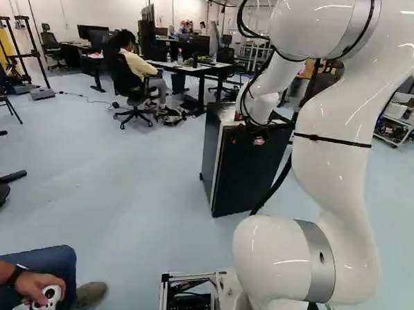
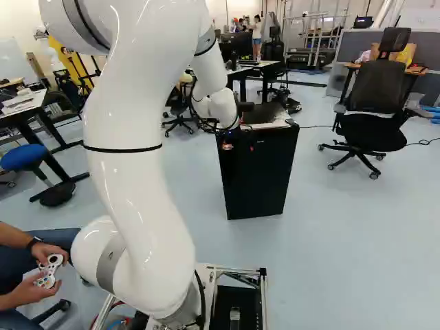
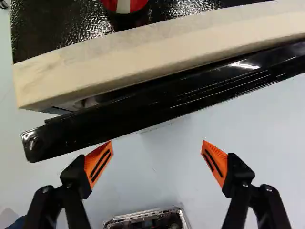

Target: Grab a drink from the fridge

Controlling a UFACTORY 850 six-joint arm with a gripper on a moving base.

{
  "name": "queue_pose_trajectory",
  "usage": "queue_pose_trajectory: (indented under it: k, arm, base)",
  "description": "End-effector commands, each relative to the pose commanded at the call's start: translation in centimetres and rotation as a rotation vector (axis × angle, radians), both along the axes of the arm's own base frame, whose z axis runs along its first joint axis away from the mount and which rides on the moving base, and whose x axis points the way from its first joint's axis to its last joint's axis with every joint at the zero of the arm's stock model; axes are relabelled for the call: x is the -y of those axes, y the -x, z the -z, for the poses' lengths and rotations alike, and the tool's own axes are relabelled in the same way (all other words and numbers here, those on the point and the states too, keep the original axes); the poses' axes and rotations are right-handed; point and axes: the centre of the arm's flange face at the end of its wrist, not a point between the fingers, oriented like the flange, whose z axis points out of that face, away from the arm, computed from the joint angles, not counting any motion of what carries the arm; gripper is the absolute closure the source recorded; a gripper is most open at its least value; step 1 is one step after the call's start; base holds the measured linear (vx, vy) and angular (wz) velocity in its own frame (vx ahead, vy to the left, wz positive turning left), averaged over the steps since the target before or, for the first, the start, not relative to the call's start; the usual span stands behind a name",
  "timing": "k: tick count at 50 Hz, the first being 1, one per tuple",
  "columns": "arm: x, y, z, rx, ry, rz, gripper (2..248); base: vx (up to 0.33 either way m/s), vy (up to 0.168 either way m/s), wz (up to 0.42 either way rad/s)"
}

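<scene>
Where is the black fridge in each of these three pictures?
Left base view: the fridge is just right of the middle, left of the white arm's upright part.
Right base view: just right of the middle, right of the arm.
Wrist view: close up, ahead of the open fingers.
Shared landmark: the pale blue floor beside it.

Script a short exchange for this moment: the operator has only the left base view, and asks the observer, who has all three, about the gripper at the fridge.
Operator: I see the fridge, but can't make out the gripper from here. How do its fingers stand?
Observer: In the wrist view they stand wide open.
Operator: And where is the black front panel relative to them?
Observer: Its top edge runs across just ahead of both fingers; whether either one touches it, I can't tell.
</scene>
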Motion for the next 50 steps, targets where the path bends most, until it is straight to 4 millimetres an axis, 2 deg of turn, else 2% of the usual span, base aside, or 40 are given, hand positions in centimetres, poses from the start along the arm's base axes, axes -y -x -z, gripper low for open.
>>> queue_pose_trajectory:
  k: [50]
  arm:
    - [0.1,-0.53,-0.41,0.085,0.015,-0.003,3]
  base:
    - [0.0,0.0,0.0]
